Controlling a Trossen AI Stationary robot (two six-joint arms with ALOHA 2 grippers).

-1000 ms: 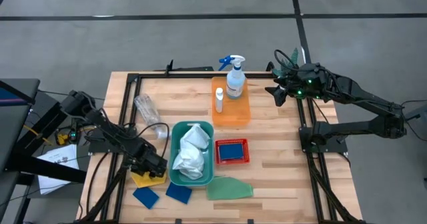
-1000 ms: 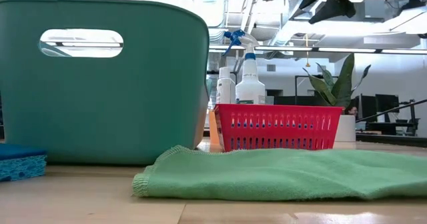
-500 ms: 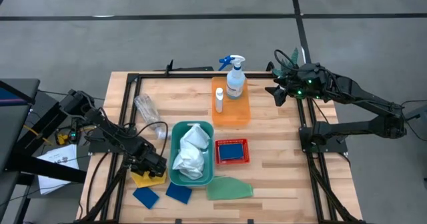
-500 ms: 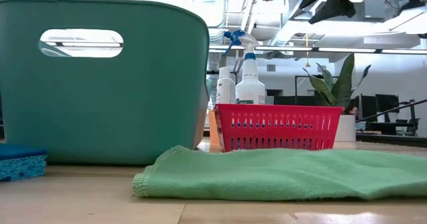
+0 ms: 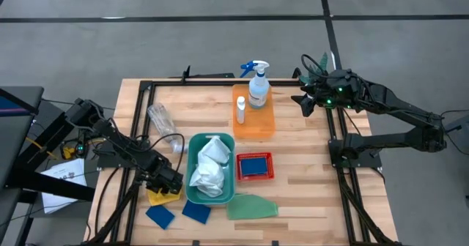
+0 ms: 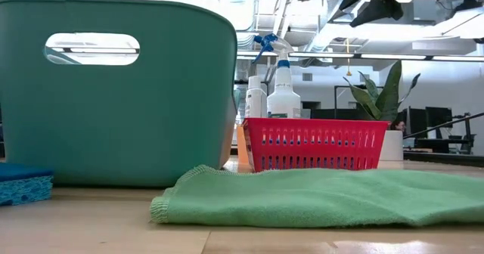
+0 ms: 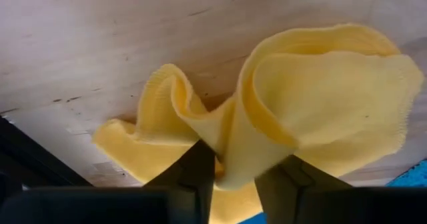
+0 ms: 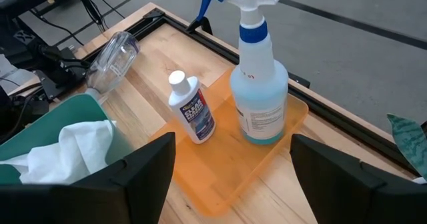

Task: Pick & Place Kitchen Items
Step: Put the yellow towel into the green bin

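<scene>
My left gripper (image 5: 170,184) is at the table's near left, closing on a yellow cloth (image 5: 156,197), which fills the left wrist view (image 7: 313,97). My right gripper (image 5: 304,101) is open and empty, hovering at the far right beside an orange tray (image 5: 254,127). The tray holds a clear spray bottle with a blue trigger (image 5: 257,85) and a small white bottle (image 5: 240,110), both upright. White cloths (image 5: 208,165) lie in a teal bin (image 5: 192,143). A green cloth (image 5: 251,206) lies flat near the front edge. My left gripper is closing on a raised fold of the yellow cloth (image 7: 230,159) between its two fingers (image 7: 193,174), coming from above. The cloth is bunched into loose folds around the fingers. Its outer edge (image 7: 120,141) lies on the wooden table.
A red basket (image 5: 254,167) holds a blue sponge. Two more blue sponges (image 5: 160,217) (image 5: 196,211) lie at the near left. A clear plastic container (image 5: 163,121) lies on its side at the left. A black frame (image 5: 146,85) borders the table.
</scene>
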